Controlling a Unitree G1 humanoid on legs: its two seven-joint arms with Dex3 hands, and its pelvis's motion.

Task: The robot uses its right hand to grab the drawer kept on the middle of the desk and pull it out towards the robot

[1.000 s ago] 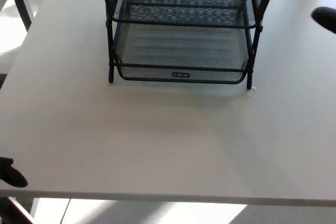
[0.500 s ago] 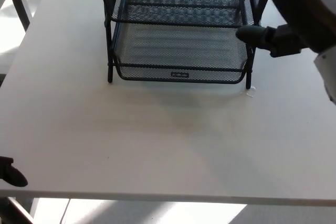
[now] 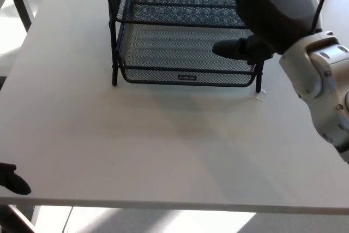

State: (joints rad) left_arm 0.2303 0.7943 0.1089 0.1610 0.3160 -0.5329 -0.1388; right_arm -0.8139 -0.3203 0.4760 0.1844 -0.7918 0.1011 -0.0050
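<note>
Desk [image 3: 163, 151]: pale grey, bare front, sunlit floor beyond its edges | mesh tray rack [image 3: 185, 25]: one, black, mid-desk, top cut off | lowest drawer [image 3: 185, 61]: pushed in, small label at front | right hand [image 3: 256, 25]: one, over rack's right side, grasping nothing visible, fingers partly hidden, grip cannot be told | left hand [image 3: 12, 178]: one dark tip at desk's near-left edge, fingers unreadable.

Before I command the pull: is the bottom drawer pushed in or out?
In. The bottom drawer front sits level with the rack's front posts; right hand hovers above it.

A small label [image 3: 186, 77] sits on the front rim of the tray [image 3: 163, 53]; its text is too small to read.
</note>
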